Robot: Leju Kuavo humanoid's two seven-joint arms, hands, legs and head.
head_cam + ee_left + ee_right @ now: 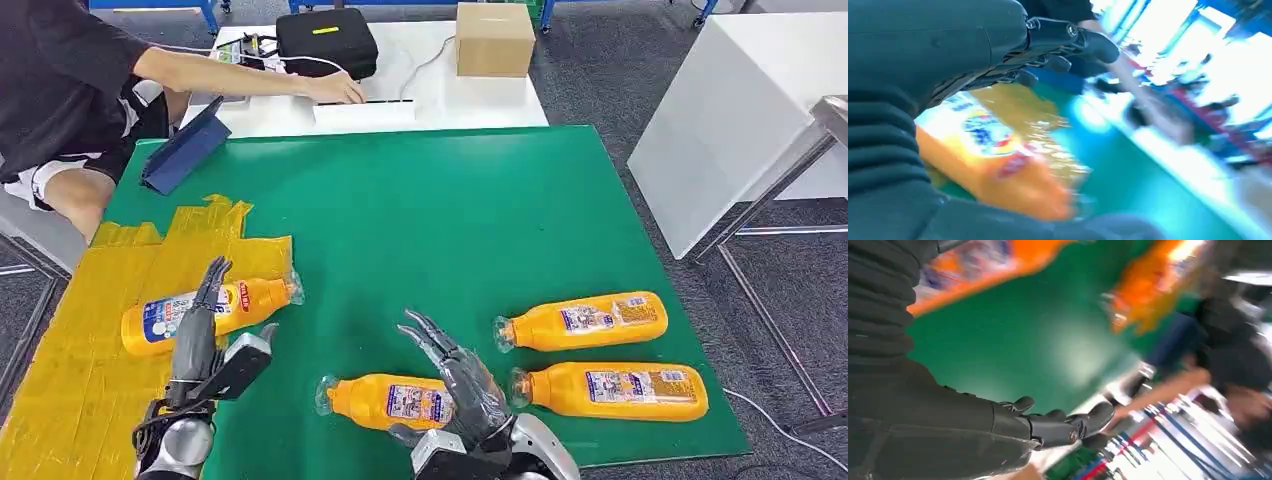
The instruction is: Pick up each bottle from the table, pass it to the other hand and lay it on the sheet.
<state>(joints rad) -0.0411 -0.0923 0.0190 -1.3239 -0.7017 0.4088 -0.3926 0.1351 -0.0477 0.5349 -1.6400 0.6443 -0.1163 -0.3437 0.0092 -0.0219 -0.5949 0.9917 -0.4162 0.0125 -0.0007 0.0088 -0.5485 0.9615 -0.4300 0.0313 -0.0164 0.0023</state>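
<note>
A green table (420,230) takes up most of the head view, with a yellow sheet (90,330) taped over its left side. Beyond it stands a white table (470,95) carrying a black case (325,40) and a cardboard box (494,38); a seated person (70,80) reaches across it. Grey floor (600,70) surrounds everything.

One orange bottle (215,310) lies on its side on the sheet, just beyond and partly behind the left hand (200,335), whose fingers (213,280) are straight, loosely apart and hold nothing. Three more bottles lie on the green: one (385,400) beside the right hand (460,385), partly hidden by it, and two (585,321) (610,390) one behind the other near the right edge. The right hand's fingers (425,335) are spread, empty, pointing up and left.
</note>
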